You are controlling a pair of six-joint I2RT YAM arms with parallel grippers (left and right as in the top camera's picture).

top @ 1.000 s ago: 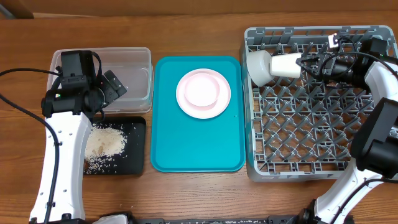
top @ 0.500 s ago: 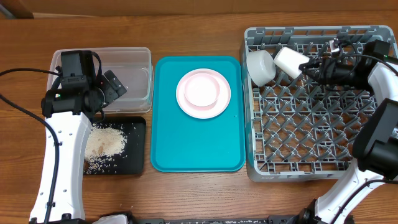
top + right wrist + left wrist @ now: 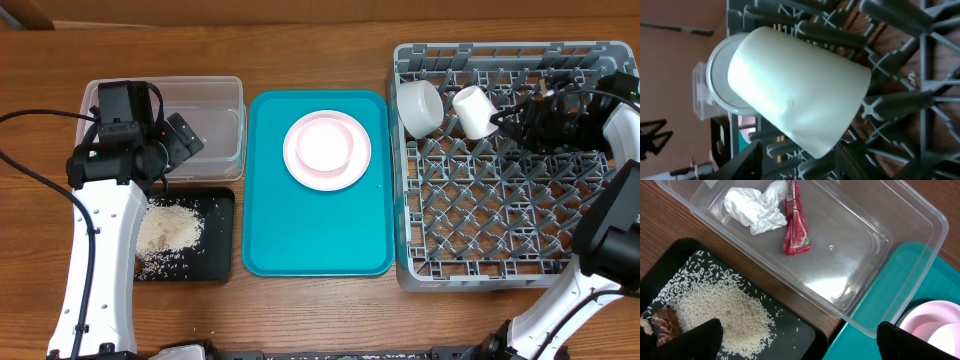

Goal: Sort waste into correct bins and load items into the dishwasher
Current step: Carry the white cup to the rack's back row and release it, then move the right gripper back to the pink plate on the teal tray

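Note:
My left gripper [image 3: 802, 344] hangs open and empty above the gap between the clear tub [image 3: 855, 267] and the black tray [image 3: 807, 336]. The tub holds a crumpled white tissue [image 3: 757, 207] and a red wrapper [image 3: 796, 226]. The black tray holds rice grains [image 3: 725, 312] and brown crumbs [image 3: 662, 322]. My right gripper [image 3: 508, 122] is open just right of a white cup [image 3: 472, 110], which leans on pegs in the grey rack [image 3: 500, 230] beside a white bowl [image 3: 420, 105]. In the right wrist view the cup [image 3: 800, 85] fills the middle of the frame. The pink-white plate [image 3: 327, 150] lies on the teal tray [image 3: 300, 230].
The rack fills the right side of the table, with rows of upright pegs around my right gripper. The teal tray lies between the bins and the rack. Bare wooden table runs along the front and back edges.
My right gripper has moved lower and is opening right by the white cup. The cup now rests in the rack beside the bowl. The left arm has not moved.

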